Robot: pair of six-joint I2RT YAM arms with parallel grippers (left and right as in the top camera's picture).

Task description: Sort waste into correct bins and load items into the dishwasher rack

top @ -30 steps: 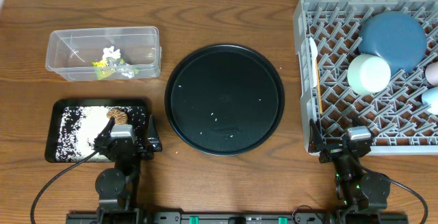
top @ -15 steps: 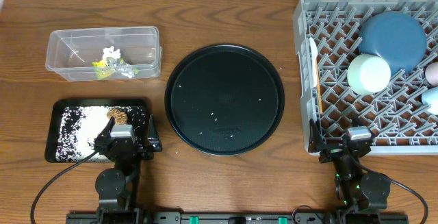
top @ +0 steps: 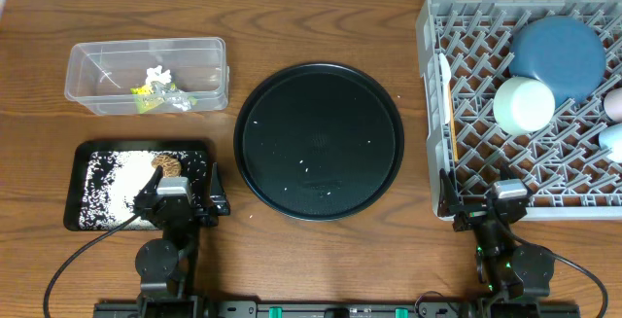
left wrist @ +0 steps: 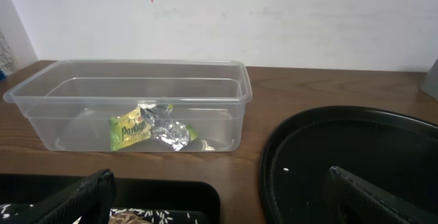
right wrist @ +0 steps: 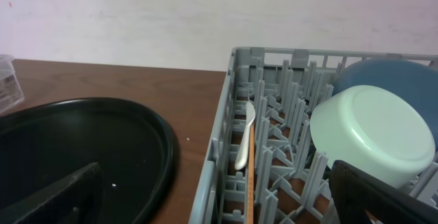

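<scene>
Left end effector (top: 182,204) and right end effector (top: 491,211) are held apart, empty. Blue plate (top: 559,57), green bowl (top: 523,104) and white spoon (right wrist: 245,138) are seated in the dishwasher rack (top: 573,207); yellow wrapper (left wrist: 130,131) is contained in clear tub (left wrist: 68,125).

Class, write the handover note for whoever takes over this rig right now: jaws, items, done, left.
Left gripper and right gripper: jaws open, empty.
Clear tub: foil, yellow wrapper, paper scraps.
Black rectangular tray: white leaf pattern, brown lump.
Rack: blue plate, green bowl, pink cup, light blue cup, spoon, chopsticks.
Done: sorting and loading, apparently.
Left: a few white grains on the round tray.
</scene>
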